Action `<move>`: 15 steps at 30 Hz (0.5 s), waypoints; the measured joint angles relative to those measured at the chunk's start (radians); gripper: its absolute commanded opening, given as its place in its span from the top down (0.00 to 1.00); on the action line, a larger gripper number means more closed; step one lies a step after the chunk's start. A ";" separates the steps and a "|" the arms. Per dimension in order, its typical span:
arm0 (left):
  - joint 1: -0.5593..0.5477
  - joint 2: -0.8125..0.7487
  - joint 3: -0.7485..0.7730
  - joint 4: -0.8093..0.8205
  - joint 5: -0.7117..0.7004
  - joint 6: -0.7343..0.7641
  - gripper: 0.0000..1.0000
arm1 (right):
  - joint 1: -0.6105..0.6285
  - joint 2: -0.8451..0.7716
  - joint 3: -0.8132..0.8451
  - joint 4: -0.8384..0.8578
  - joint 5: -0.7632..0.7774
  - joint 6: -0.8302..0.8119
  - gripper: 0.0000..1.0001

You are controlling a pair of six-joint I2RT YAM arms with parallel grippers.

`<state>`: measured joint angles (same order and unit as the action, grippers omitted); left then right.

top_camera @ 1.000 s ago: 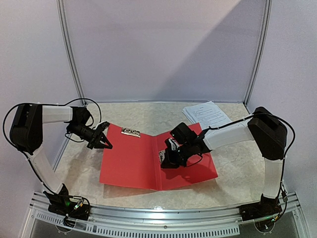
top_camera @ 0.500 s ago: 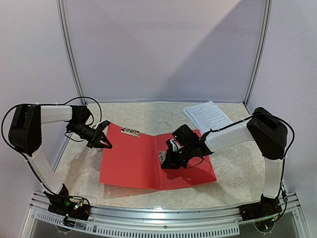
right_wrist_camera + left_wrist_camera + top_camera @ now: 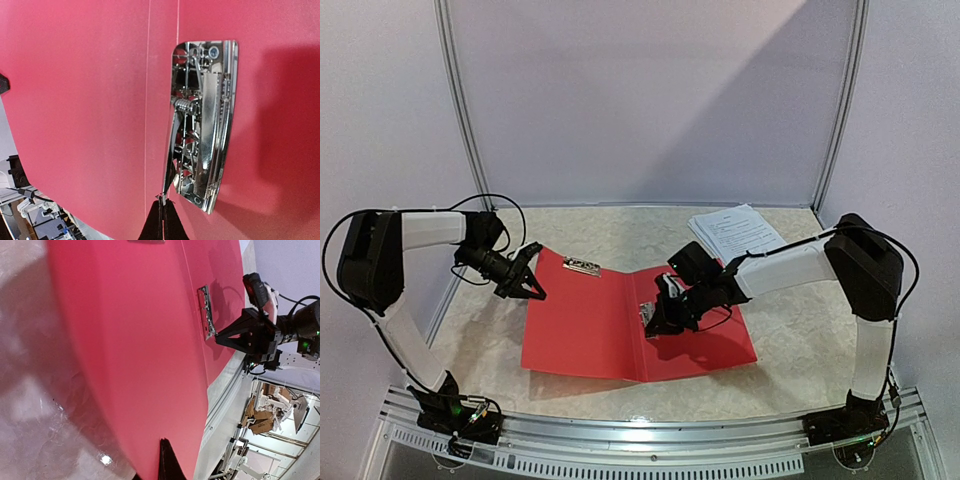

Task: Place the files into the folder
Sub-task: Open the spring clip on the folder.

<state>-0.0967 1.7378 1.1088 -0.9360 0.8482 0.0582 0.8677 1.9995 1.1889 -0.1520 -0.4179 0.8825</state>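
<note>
The marbled table (image 3: 790,350) bore the red folder (image 3: 585,325), lying open at its middle; the files (image 3: 740,232) sat stacked at the far right, just beyond it; the left gripper (image 3: 536,292), jaws together, met the folder's left edge; the right gripper (image 3: 652,323), jaws together, touched the silver clip (image 3: 202,125) by the spine.

From high behind the rig, my top camera looks down on the whole table (image 3: 610,225). My left wrist camera skims across the folder (image 3: 125,340). The right one hangs close over its clip (image 3: 202,125), which all three share.
</note>
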 measured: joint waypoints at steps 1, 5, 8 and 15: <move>0.000 -0.002 0.000 0.000 -0.002 0.000 1.00 | -0.006 0.000 0.004 0.005 -0.017 0.002 0.98; -0.004 -0.008 0.002 0.000 -0.006 0.001 1.00 | -0.018 0.000 0.035 0.013 -0.079 0.006 0.90; -0.005 -0.011 0.003 -0.005 -0.010 0.001 1.00 | -0.019 -0.002 0.069 0.028 -0.114 -0.001 0.80; -0.005 -0.011 0.003 -0.022 -0.014 0.002 1.00 | -0.020 -0.057 0.096 -0.031 -0.153 -0.056 0.70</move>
<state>-0.1020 1.7264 1.1118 -0.9581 0.8337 0.0601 0.8478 1.9423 1.2846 -0.1833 -0.5705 0.8261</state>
